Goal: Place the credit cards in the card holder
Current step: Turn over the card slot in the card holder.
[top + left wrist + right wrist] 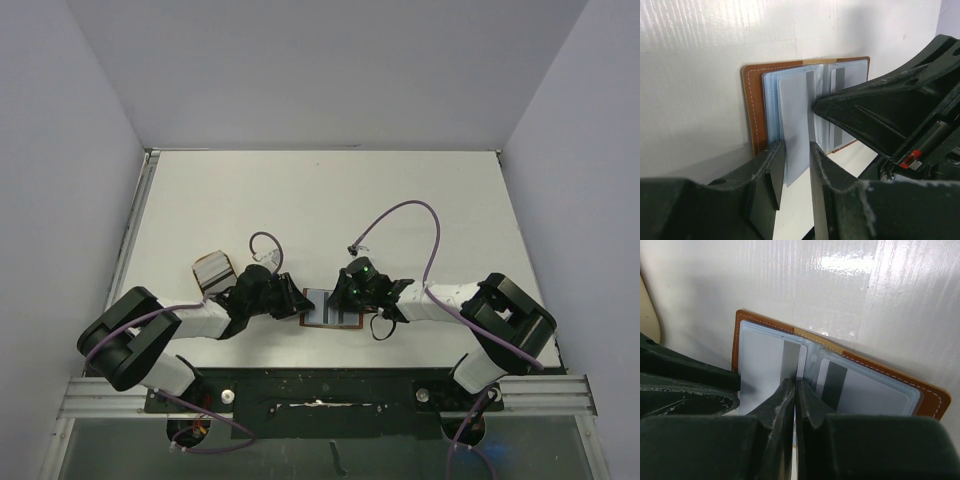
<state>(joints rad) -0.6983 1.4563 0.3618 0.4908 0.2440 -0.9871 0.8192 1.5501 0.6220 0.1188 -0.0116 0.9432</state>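
A small brown leather card holder (325, 326) with white stitching along its rim lies opened flat on the white table (320, 200), close to the near edge and between the two arms. Its long axis runs left to right and its fold runs from near to far. Inside, clear pale blue plastic sleeves cover both halves. A thin, pale grey rectangular credit card (794, 115) with a dark stripe lies over the left half. Its long axis is parallel to the fold, with the stripe along the edge next to the fold. Its near end sticks out past the holder's near rim. The left gripper (796, 146), made of matte black plastic, is partly open at the protruding end of this credit card. A second card (865, 390), the same pale grey with a dark stripe, sits inside the right-hand sleeve, also parallel to the fold with its stripe on the fold side. The right gripper (795, 382) is clenched, its two tapered black fingers pressed together, and their tips come down at the fold between the two cards. The pictures do not show whether a sleeve edge is pinched between them. A pale striped object (199, 270) sits to the left of the holder, apart from it, just beyond the left arm's wrist.
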